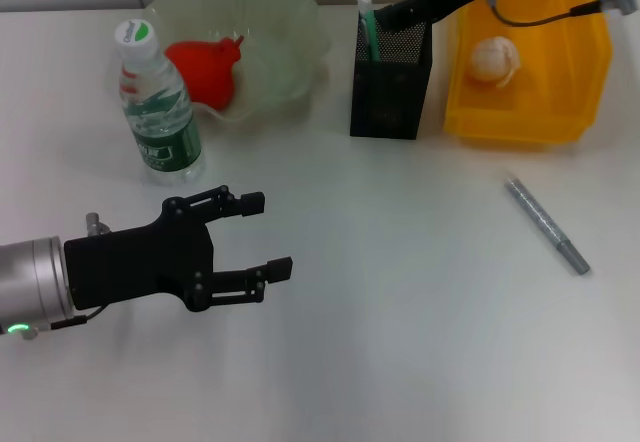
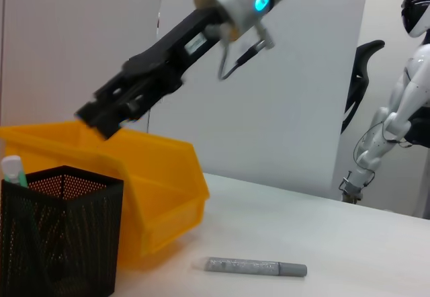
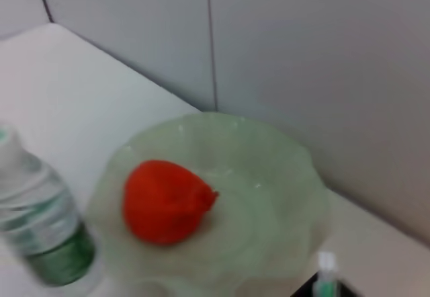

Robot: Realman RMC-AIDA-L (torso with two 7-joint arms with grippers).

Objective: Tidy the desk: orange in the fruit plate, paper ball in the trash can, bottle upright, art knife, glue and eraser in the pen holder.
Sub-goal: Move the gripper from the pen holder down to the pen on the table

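Observation:
The red-orange orange [image 1: 205, 70] [image 3: 164, 199] lies in the pale green fruit plate [image 1: 290, 22] [image 3: 269, 176]. To its left the bottle [image 1: 158, 102] [image 3: 40, 223] stands upright. A green-and-white glue stick [image 1: 367, 22] [image 2: 13, 169] [image 3: 327, 277] sticks out of the black mesh pen holder [image 1: 390, 82] [image 2: 60, 230]. The paper ball [image 1: 495, 60] rests in the yellow trash can [image 1: 530, 122] [image 2: 161, 189]. The grey art knife [image 1: 547, 225] [image 2: 255, 267] lies on the desk at the right. My right gripper [image 1: 392, 14] [image 2: 107, 112] hovers just over the pen holder. My left gripper [image 1: 265, 234] is open and empty below the bottle. The eraser is out of view.
A wall runs close behind the plate, pen holder and trash can. In the left wrist view a white robot [image 2: 403, 95] stands beyond the desk's far side. Bare white desk [image 1: 400, 312] spreads between my left gripper and the art knife.

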